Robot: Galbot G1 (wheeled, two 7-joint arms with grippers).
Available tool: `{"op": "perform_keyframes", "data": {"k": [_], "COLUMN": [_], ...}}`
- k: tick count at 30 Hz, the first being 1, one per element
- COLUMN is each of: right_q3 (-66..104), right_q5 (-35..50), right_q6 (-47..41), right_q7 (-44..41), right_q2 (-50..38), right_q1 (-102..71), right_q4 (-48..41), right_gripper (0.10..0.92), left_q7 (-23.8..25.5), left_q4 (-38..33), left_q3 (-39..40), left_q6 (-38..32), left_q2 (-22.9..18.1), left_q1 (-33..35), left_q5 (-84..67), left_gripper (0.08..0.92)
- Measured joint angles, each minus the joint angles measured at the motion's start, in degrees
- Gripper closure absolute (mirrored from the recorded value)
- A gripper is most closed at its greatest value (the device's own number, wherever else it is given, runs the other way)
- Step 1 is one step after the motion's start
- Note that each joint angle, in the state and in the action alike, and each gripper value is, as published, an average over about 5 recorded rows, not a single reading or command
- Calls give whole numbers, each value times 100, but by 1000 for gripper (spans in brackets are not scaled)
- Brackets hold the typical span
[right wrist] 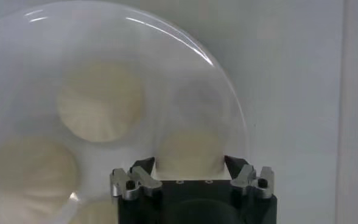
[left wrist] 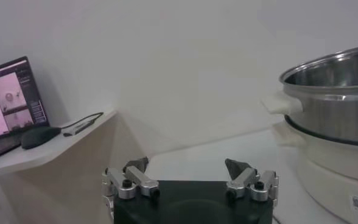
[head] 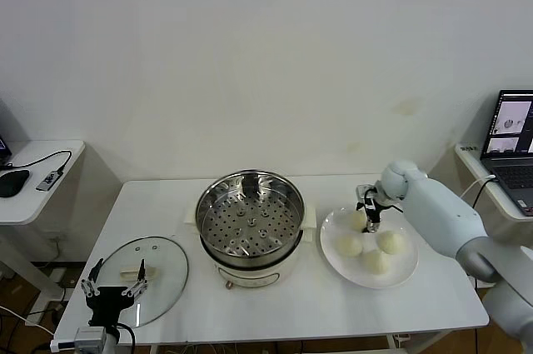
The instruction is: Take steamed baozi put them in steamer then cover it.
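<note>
The steamer (head: pixel 250 225), a shiny steel pot with a perforated tray, stands open and empty at the table's middle; it also shows in the left wrist view (left wrist: pixel 331 115). Baozi lie on a white plate (head: pixel 408 275) to its right: three uncovered (head: pixel 349 245) (head: pixel 390 241) (head: pixel 376 261). My right gripper (head: pixel 369 222) is low over the fourth bun (right wrist: pixel 188 149) at the plate's far left, open, one finger on each side of it (right wrist: pixel 188 163). The glass cover (head: pixel 162 266) lies flat at the front left. My left gripper (head: pixel 114 283) is open and empty over its near edge (left wrist: pixel 188 165).
A laptop (head: pixel 512 133) sits on a side table at the right. A side table at the left holds a mouse (head: pixel 12 181) and a cable. In the left wrist view a laptop screen (left wrist: pixel 8 97) and mouse (left wrist: pixel 39 135) show beyond the table edge.
</note>
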Motion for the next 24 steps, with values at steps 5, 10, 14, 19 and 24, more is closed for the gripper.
{"op": "perform_keyframes", "data": {"k": [5,10,14,19,24], "right_q3": [-65,-189,-362,-675,-1066], "right_q5": [15,145,350,770,1311], "right_q6": [-26,-84,-146,-244,-283], "right_q7": [-19,-62,-93,-129,-141], "right_q2": [-27,-170,-379,-693,-862], "right_q1": [39,116,259,629,1217], "right_q4": [39,225,504,1006,1492], "right_gripper": [412,430,431,431,431], "left_q7": [-1,1,11,23,56], "left_q4": [-2,-10,-9,-6,16], "left_q3": [-3,-2,20,38,39], "left_q6": [0,6,16,22,6], "left_q2": [-2,-4,2,8,22], "left_q1": [2,8,0,-17,-22], "left_q5": [0,0,-3,-47,-133], "left_gripper": [177,177,177,177,177]}}
